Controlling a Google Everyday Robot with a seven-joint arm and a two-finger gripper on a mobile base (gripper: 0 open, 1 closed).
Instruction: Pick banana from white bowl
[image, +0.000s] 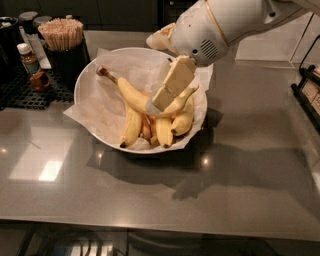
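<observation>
Broad grey counter (240, 190) beneath everything. On it, the wide white bowl (87, 75), heaped with other bananas (165, 131). Topmost, the banana (131, 94): stem up-left toward the rim, body sweeping down-right, then curling up. Down onto the middle of that curve, from the upper right, the pincer (156, 104), set across the long axis. Not clamped, wide open.
</observation>
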